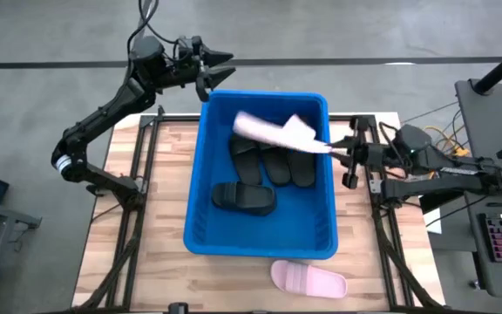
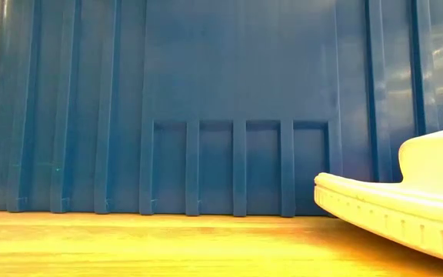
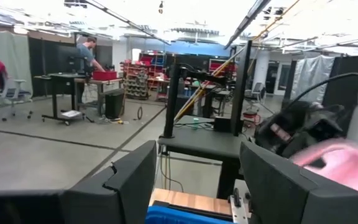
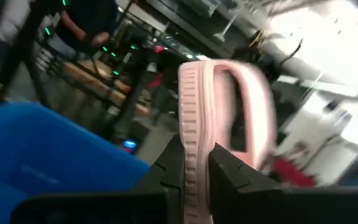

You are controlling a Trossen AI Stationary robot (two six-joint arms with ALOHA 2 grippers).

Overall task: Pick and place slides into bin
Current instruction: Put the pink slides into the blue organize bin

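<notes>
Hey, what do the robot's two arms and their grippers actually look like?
Both arms are dark, nearly black, built of slim jointed links. The left gripper ends in two pointed dark fingers, which look broad and flat-faced in its wrist view. The right gripper has dark fingers too, with cables running along its arm.

Two dark jointed arms, black cables along them, left gripper (image 1: 219, 70) with angular black fingers (image 3: 114, 186)

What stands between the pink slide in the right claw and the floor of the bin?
Black slides do. The right claw holds the pink slide over the bin, above black slides already lying inside.
</notes>
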